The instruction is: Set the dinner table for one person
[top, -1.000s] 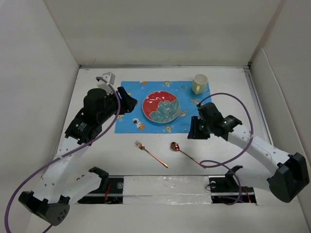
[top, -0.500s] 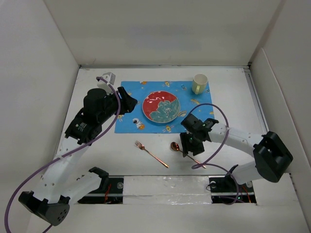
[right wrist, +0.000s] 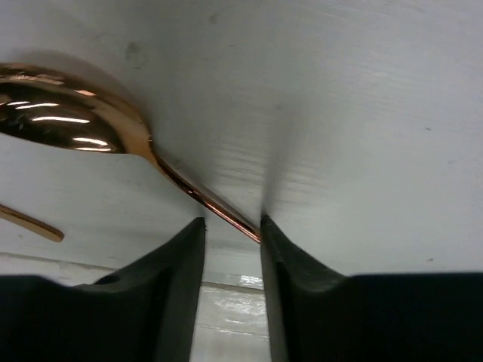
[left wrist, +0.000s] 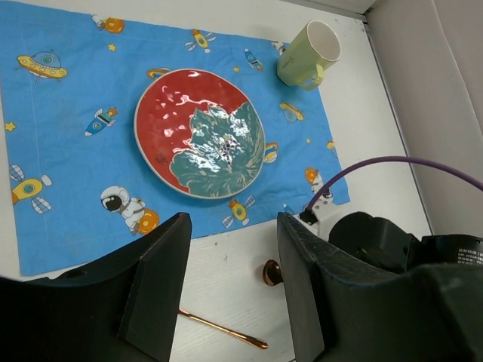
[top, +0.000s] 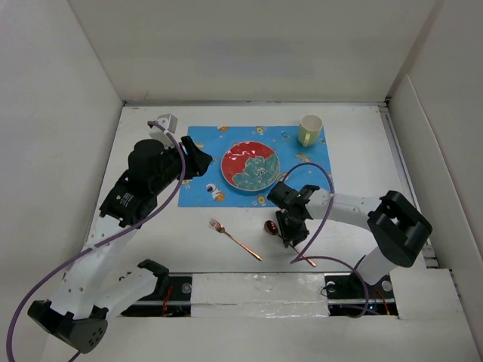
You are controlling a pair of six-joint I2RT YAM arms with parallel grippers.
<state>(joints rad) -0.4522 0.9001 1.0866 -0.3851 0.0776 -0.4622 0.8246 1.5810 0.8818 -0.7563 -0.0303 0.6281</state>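
Setting: a white-walled booth. The dinner table (top: pixel 362 154), a large flat matte white rectangular tabletop, spanned its floor beneath every item below.

Item 1: blue rectangular cloth mat (top: pixel 226 137) printed with small cartoon figures, at the far middle of the table.
Item 2: round red plate with a teal leaf pattern (top: pixel 250 167), at the mat's centre.
Item 3: pale green mug (top: pixel 310 130), on the mat's far right corner.
Item 4: slim copper fork (top: pixel 235 239), on bare table near of the mat.
Item 5: copper spoon (top: pixel 270 226), just right of the fork.

My left gripper (left wrist: pixel 234 226) hung over the mat's left part, fingers apart, holding nothing. My right gripper (right wrist: pixel 232 230) was down at the table, jaws a narrow gap apart astride the spoon's handle, not yet clamped as far as the wrist view showed.

Step in hand, by my judgement: picking up the spoon. Next move called for pinching the thin handle squarely, lifting clear, then laying it on the mat right of the plate.
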